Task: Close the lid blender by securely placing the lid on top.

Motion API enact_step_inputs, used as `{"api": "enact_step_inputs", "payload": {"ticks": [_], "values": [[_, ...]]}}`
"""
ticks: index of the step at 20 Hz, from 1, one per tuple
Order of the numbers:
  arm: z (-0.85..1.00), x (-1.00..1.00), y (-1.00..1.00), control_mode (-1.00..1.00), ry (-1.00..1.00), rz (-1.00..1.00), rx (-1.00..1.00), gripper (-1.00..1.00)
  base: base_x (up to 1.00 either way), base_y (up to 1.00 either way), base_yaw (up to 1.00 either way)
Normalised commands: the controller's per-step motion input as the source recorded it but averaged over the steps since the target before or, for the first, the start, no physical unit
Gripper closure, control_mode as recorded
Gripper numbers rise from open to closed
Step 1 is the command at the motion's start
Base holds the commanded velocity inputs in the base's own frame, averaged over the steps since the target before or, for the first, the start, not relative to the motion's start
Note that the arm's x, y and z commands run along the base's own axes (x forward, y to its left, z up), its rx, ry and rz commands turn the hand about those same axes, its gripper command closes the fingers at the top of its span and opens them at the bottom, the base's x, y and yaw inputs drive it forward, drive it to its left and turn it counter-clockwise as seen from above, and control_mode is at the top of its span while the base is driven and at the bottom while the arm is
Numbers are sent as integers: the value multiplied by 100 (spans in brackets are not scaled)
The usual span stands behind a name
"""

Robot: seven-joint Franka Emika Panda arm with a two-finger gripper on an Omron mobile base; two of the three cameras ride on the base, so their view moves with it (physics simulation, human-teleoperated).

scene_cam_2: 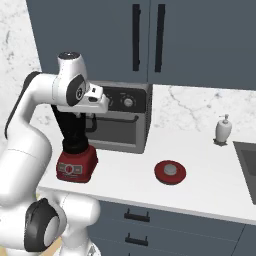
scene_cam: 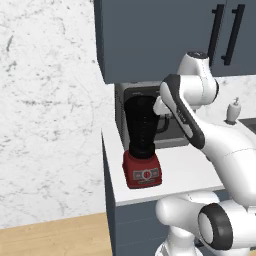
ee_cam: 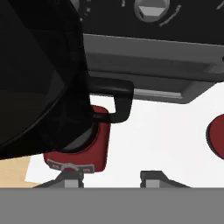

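Observation:
The blender (scene_cam: 142, 145) stands at the counter's left end, red base below a dark jar with its mouth uncovered (scene_cam_2: 75, 145). In the hand view the jar (ee_cam: 39, 74) looms at upper left, its side handle (ee_cam: 118, 98) and red base (ee_cam: 96, 148) lower down. The lid (scene_cam_2: 170, 171), a red disc with a grey knob, lies flat on the counter well to the blender's right; its edge (ee_cam: 216, 135) peeks in at the hand view's right side. My gripper (ee_cam: 111, 177) hovers high beside the jar's handle, open, with nothing between its fingertips.
A grey toaster oven (scene_cam_2: 125, 120) with knobs sits right behind the blender, against the wall (ee_cam: 153, 57). A soap dispenser (scene_cam_2: 223, 130) and a sink edge (scene_cam_2: 247, 165) lie far right. Dark cabinets (scene_cam_2: 150, 35) hang overhead. White counter (scene_cam_2: 130, 175) spreads between blender and lid.

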Motion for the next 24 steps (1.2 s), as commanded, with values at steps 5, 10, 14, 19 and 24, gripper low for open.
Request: {"api": "enact_step_inputs", "payload": {"ticks": [5,10,14,19,24], "values": [[-2,-40,-6,-100,-6,0,1,-100,0,0,0],[-27,-46,-74,-100,-12,-10,19,-100,0,0,0],[-35,-9,-99,-100,-2,-14,22,-100,0,0,0],[-74,-8,-70,-100,5,-15,4,-100,0,0,0],[-72,10,-93,-100,5,-6,8,-100,0,0,0]]}}
